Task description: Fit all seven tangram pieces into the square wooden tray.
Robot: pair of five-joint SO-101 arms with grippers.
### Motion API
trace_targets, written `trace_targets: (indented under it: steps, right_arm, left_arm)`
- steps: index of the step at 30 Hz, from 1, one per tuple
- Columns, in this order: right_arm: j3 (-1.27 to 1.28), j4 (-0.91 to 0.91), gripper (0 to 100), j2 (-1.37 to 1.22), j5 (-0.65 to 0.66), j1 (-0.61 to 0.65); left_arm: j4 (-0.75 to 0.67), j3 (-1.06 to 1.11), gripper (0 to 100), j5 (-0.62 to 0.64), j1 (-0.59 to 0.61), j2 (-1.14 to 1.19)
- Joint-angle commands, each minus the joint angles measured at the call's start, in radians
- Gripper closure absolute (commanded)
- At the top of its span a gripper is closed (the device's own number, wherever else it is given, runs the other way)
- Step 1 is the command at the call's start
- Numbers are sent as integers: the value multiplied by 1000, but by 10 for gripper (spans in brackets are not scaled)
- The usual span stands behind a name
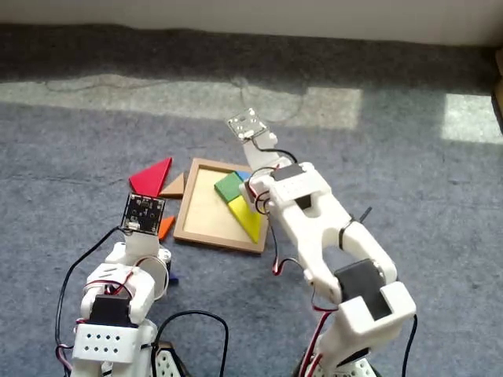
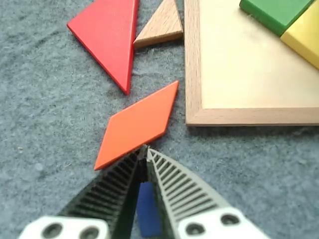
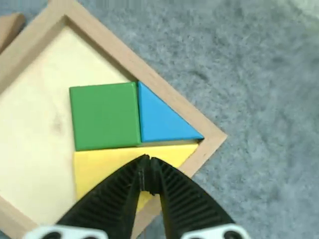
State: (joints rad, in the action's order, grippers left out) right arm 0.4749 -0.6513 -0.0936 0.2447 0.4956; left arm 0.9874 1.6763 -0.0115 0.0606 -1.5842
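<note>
Left end effector [image 2: 144, 152] closed by orange parallelogram [image 2: 137, 124], right end effector [image 3: 148, 160] closed over tray [image 3: 169, 97]

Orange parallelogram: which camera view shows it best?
Left wrist view: the orange parallelogram lies almost whole on carpet beside the tray. High view shows just a corner past the left arm. Right wrist view faces the tray's interior.

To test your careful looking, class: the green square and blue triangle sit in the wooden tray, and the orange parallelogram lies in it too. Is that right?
Not quite. The orange parallelogram lies outside the wooden tray, on the carpet by its corner, as the left wrist view shows. The green square and blue triangle do sit in the tray.
</note>
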Motion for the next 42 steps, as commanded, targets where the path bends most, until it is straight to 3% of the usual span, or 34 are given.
trace_targets:
  steps: [1, 10, 13, 21, 32, 42]
  right_arm:
    - [47, 7, 993, 154, 9, -15]
    - [225, 282, 993, 202, 8, -16]
    - [229, 288, 993, 206, 0, -30]
    - [274, 291, 994, 380, -235, -186]
    - [369, 289, 994, 567, -252, -228]
    - [682, 285, 994, 1027, -252, -229]
  left_arm:
    - [6, 28, 993, 6, 10, -8]
    - [6, 28, 993, 6, 10, -8]
    - [6, 28, 993, 6, 10, -8]
    - [6, 28, 993, 6, 10, -8]
    - [6, 28, 993, 6, 10, -8]
    - [6, 28, 993, 6, 10, -8]
